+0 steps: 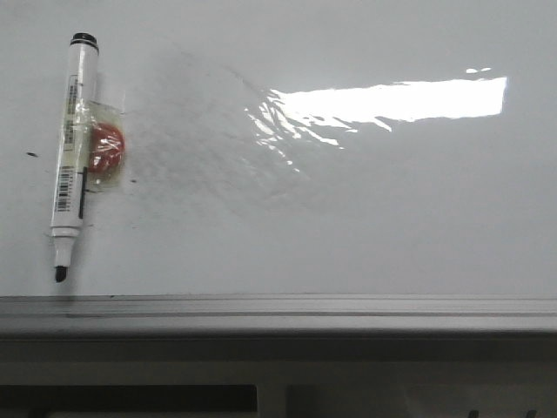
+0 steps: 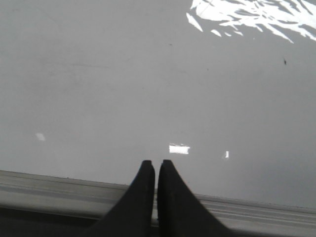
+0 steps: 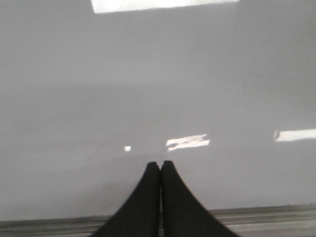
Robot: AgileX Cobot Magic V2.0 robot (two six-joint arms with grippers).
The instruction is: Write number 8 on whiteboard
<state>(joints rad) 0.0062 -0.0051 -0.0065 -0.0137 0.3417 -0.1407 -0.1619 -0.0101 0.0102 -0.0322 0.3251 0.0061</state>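
The whiteboard (image 1: 365, 209) fills the front view, glossy white with grey erased smudges and a bright glare patch; no number 8 shows on it. A white marker (image 1: 71, 144) with a black uncapped tip lies at the board's left, tip toward the near frame, with a red round piece (image 1: 109, 150) taped to its side. Neither gripper appears in the front view. My left gripper (image 2: 156, 163) hangs shut and empty over the board (image 2: 148, 89) near its frame edge. My right gripper (image 3: 160, 163) is likewise shut with nothing in it above the board (image 3: 158, 84).
The pale grey frame (image 1: 278, 311) runs along the board's near edge, with a dark gap below it. Tiny black specks (image 1: 31, 156) dot the board left of the marker. The frame edge (image 2: 59, 186) also passes under the left fingers.
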